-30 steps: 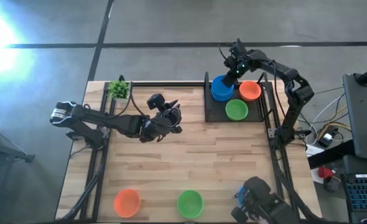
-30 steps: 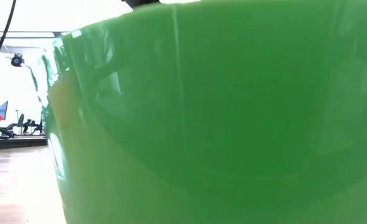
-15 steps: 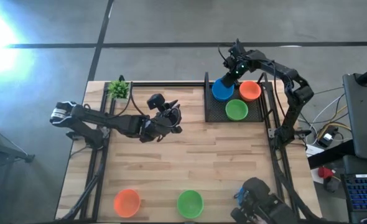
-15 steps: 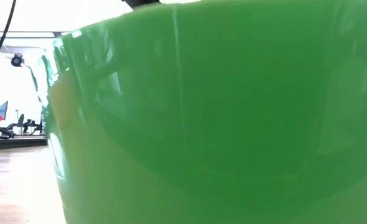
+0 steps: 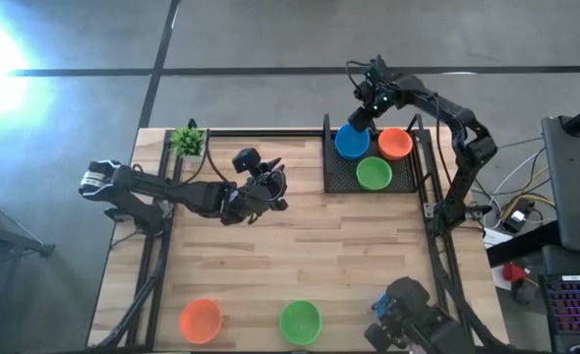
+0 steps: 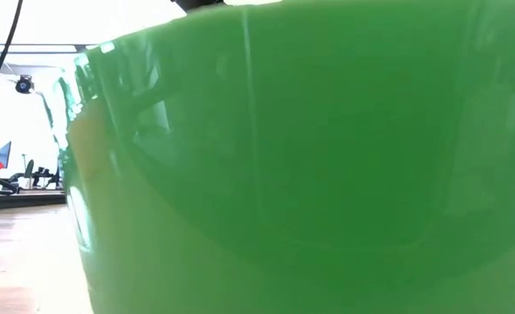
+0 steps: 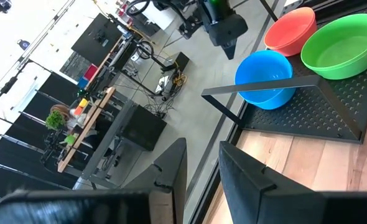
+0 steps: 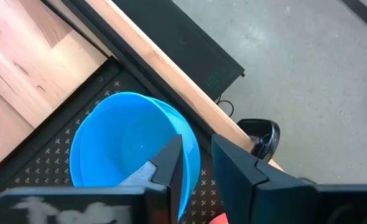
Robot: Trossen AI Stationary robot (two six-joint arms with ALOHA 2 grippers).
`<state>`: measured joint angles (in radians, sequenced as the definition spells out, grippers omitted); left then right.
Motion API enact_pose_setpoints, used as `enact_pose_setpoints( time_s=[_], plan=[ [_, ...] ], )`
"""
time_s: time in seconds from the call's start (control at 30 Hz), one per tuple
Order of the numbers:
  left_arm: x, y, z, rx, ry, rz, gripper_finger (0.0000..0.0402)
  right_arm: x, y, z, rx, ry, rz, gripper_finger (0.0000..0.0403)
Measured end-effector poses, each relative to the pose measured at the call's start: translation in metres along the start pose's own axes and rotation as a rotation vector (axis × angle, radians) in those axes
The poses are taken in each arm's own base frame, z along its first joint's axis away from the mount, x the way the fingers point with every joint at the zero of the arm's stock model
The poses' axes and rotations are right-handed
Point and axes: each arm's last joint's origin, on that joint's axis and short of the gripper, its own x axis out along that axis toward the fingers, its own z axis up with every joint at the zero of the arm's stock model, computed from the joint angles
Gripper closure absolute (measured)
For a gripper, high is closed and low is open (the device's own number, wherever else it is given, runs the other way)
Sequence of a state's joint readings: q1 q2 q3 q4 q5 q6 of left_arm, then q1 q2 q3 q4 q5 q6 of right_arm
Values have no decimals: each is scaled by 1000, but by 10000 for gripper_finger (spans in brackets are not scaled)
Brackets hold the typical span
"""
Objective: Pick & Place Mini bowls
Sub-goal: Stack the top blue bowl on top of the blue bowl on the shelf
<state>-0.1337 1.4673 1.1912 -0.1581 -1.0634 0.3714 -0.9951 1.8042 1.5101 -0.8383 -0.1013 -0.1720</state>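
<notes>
Two nested blue mini bowls (image 5: 351, 144), an orange one (image 5: 395, 143) and a green one (image 5: 374, 174) sit upright in the black tray (image 5: 337, 179) at the table's far right. My right gripper (image 5: 357, 125) hangs open just above the blue bowls' far rim (image 8: 182, 134) and holds nothing. Another orange bowl (image 5: 201, 320) and a green bowl (image 5: 300, 322) rest on the table near its front edge. That green bowl (image 6: 310, 174) fills the low view. My left gripper (image 5: 280, 190) hovers open and empty over the table's middle, pointing toward the tray (image 7: 308, 112).
A small green potted plant (image 5: 186, 140) stands at the far left corner. The tray's raised black frame (image 7: 264, 87) borders the four bowls. Bare wooden tabletop (image 5: 300, 256) lies between the arms and the two near bowls. Black rails run along the table's sides.
My right gripper has let go of the blue bowl and risen a little above it. The bowl, which was held slightly raised over the tray, now sits nested in another blue bowl there, beside the orange one.
</notes>
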Motion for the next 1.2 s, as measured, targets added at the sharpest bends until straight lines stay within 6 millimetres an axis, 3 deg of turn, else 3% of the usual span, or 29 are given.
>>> enact_pose_setpoints(
  time_s=[0.27, 0.97, 1.2],
  plan=[
    [0, 0, 0, 21, 0, 0, 309, 8, 1, -8, -4, 36, 5, 390],
    [0, 0, 0, 22, 1, 1, 309, 29, 0, -23, 16, 50, -19, 394],
    [0, 0, 0, 22, 1, 1, 309, 20, -2, -19, 41, 36, -116, 394]
  ],
)
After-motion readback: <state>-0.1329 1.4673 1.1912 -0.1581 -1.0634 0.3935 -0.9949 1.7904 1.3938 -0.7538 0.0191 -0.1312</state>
